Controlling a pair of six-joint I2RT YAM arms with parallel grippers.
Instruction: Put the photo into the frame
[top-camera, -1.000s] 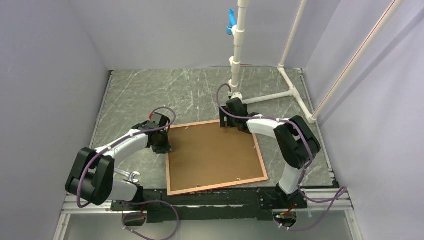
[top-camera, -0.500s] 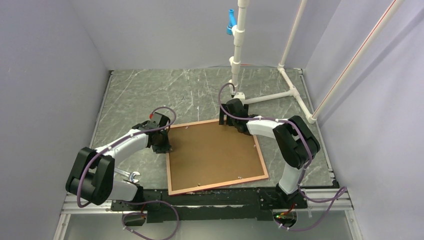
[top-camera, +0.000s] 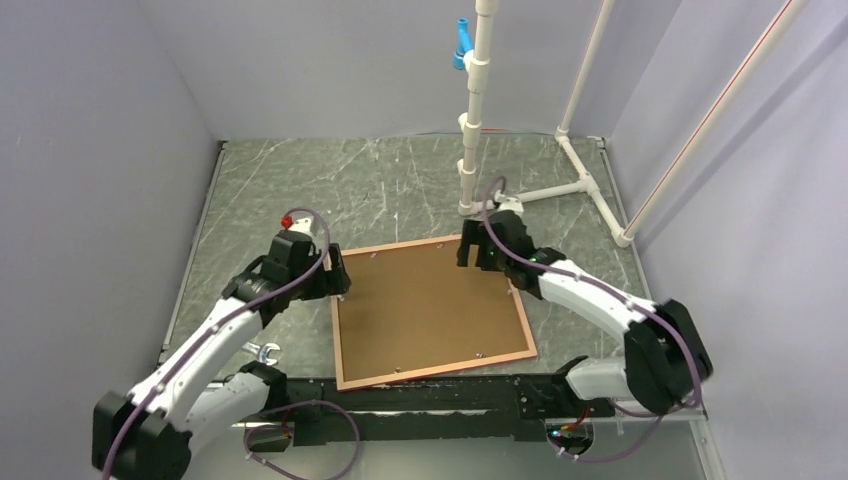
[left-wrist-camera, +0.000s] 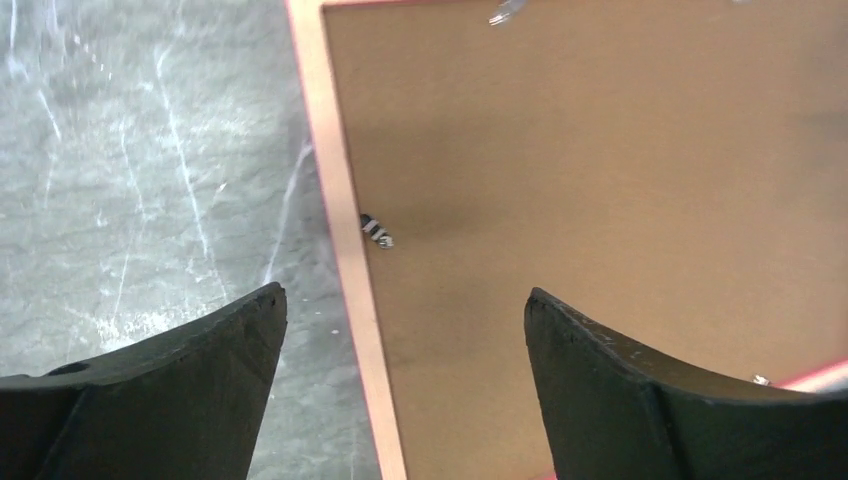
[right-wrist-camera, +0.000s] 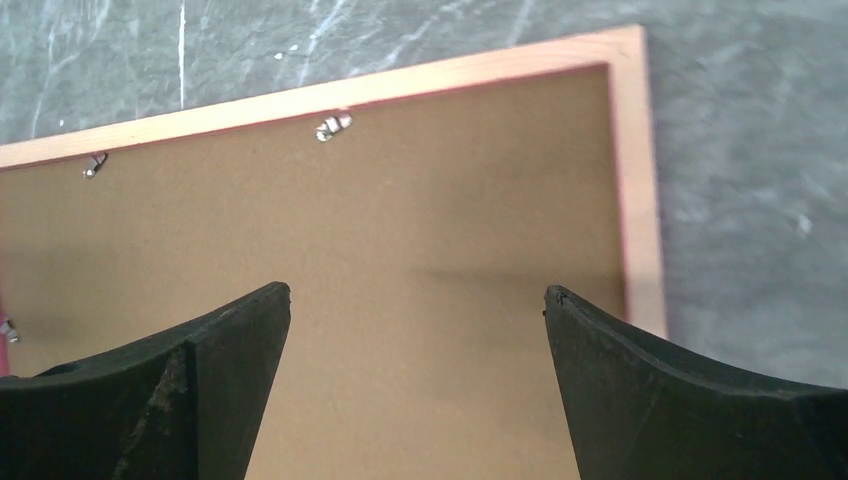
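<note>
The frame (top-camera: 435, 371), with a thin salmon border, lies back side up on the marble table. A plain brown backing board (top-camera: 430, 310) fills it, and small metal tabs (right-wrist-camera: 333, 125) sit along its edge. The photo is hidden. My left gripper (top-camera: 338, 283) hovers open over the frame's left edge (left-wrist-camera: 340, 200), one finger over the table and the other over the board (left-wrist-camera: 600, 150); nothing is between the left gripper's (left-wrist-camera: 405, 293) fingers. Over the far right corner (right-wrist-camera: 635, 180), my right gripper (top-camera: 468, 255) stands open and empty, with only board between its fingers.
A white pipe stand (top-camera: 470, 150) with a blue clip (top-camera: 461, 40) rises just behind the frame's far right corner. Its white floor pipes (top-camera: 590, 190) run to the right. Grey walls enclose the table (top-camera: 300, 190) on three sides.
The left gripper has opened wide and risen off the frame's left edge. The right gripper has lifted and shifted right along the far edge. The frame and board lie as before.
</note>
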